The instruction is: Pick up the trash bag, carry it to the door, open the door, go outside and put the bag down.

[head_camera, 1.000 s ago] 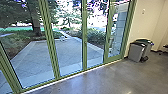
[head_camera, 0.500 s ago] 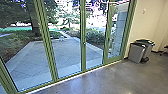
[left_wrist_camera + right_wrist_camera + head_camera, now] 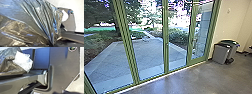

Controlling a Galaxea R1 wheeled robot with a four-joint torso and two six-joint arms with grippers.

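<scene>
Trash bag [image 3: 36, 16] is at the left claw [image 3: 51, 43], which looks clenched on its gathered neck: the pleats draw together there, and the bag's long axis runs outward from that pinch as the body fans wide. The left arm is the nearer one to it. Whether the right claw is released or clenched, I cannot tell. Something white and crumpled [image 3: 23, 62] lies against the plastic.

The bag is indoors, on the near side of the glass door [image 3: 166, 58]. That door stands shut ahead of the robot, its handle [image 3: 167, 44] near the middle of the head view, and I judge it the main obstacle. Beyond the door is the paved yard [image 3: 149, 52]; right of it, by the wall, are a grey bin [image 3: 220, 54] and a green-lidded bin [image 3: 232, 47], well aside from the doorway.
</scene>
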